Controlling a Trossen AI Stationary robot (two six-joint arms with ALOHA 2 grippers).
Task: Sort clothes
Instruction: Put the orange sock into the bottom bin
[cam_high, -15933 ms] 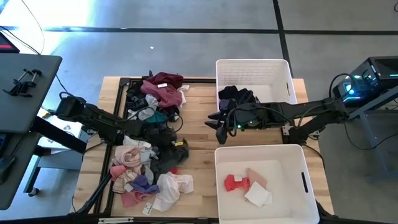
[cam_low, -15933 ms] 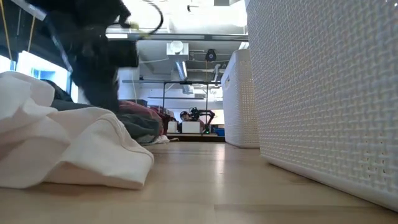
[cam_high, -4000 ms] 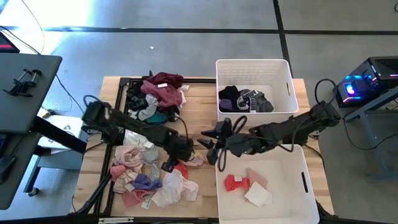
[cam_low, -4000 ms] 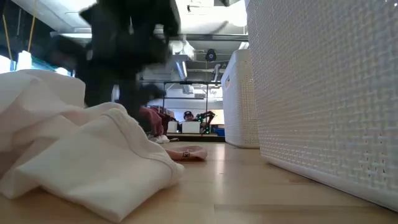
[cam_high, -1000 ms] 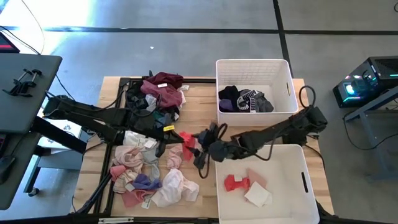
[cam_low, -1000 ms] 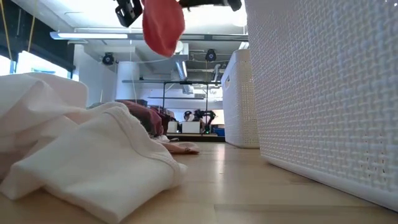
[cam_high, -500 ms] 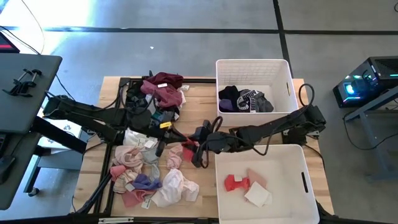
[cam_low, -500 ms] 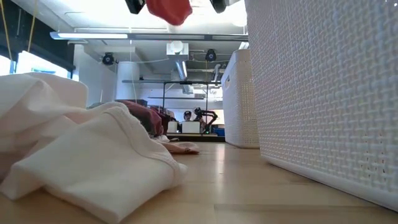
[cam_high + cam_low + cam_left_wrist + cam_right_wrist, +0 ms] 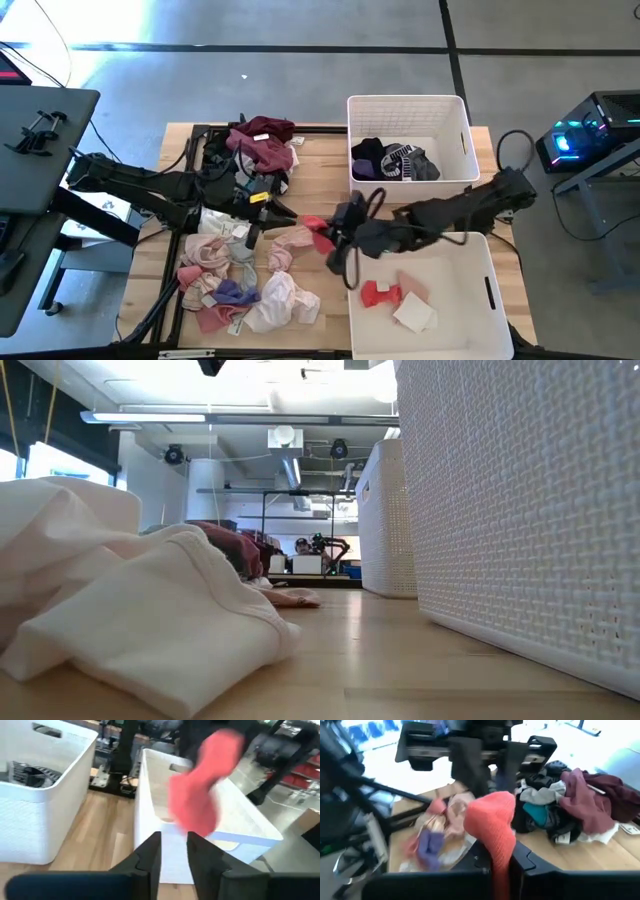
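A red garment [image 9: 316,229] hangs in the air over the table's middle, left of the near white bin [image 9: 480,262]. My right gripper [image 9: 335,238] is shut on it. My left gripper [image 9: 285,214] stands just left of it with a small gap between its fingers [image 9: 150,855] and nothing in it; in the left wrist view the red garment [image 9: 200,800] hangs a little ahead of them. More clothes lie in two heaps on the table's left, far [image 9: 258,150] and near [image 9: 240,275]. My right gripper pinches the red garment between its two fingers at one end [image 9: 496,851], coming from the table's right and slanting a little downward. The cloth bunches up over the fingers in the right wrist view. The rest [image 9: 192,817] hangs slack, clear of the table.
The far white bin [image 9: 405,105] holds dark and striped clothes. The near bin holds a red [image 9: 378,293], a pink and a white piece. A black frame [image 9: 195,160] edges the table's left part. In the low view a white garment [image 9: 130,620] lies close by, with the bin wall [image 9: 520,510] at the right.
The red garment has passed from my left gripper to my right. The right gripper shut on it, then drew back a little toward the near bin with it. The garment has risen out of the low view. My left gripper has risen and let go.
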